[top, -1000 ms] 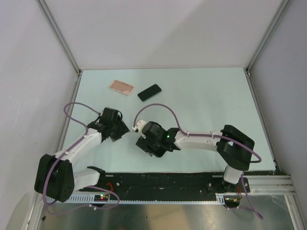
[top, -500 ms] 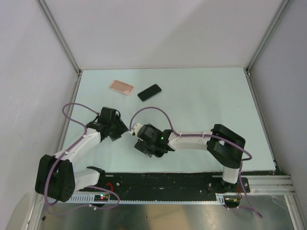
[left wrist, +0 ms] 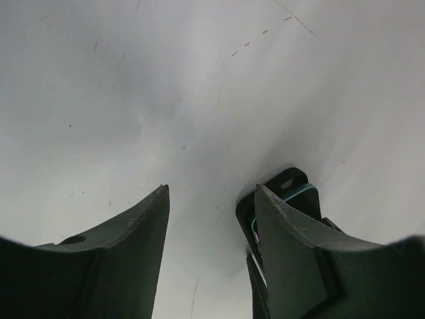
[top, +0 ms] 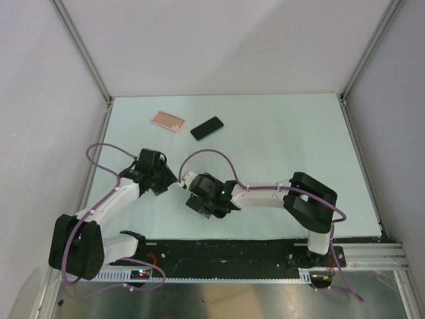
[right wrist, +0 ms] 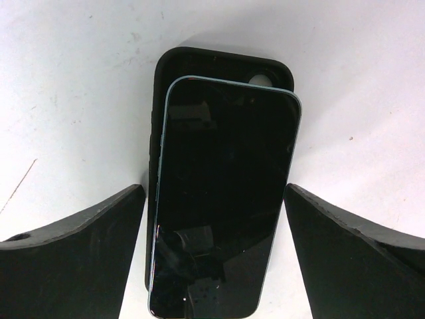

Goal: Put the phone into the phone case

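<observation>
Straddling one phone (right wrist: 222,199) atop one black case (right wrist: 199,65): right gripper (right wrist: 214,193), splayed; left gripper (left wrist: 211,193) likewise (empty); one pink phone case (top: 167,120), 11 o'clock.

table (top: 285,146) pale mint | phone case (top: 167,120) flat, far left | black slab (top: 206,128) just beside, kind unclear | black shell (right wrist: 212,63) under phone (right wrist: 226,199)

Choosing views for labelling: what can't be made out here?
Top external: the right gripper hides the phone and black case beneath.
Right wrist: bottom edge cuts off the phone's near end.
Left wrist: one jaw covers most of both.
Top external: the black slab is too small to identify.
</observation>
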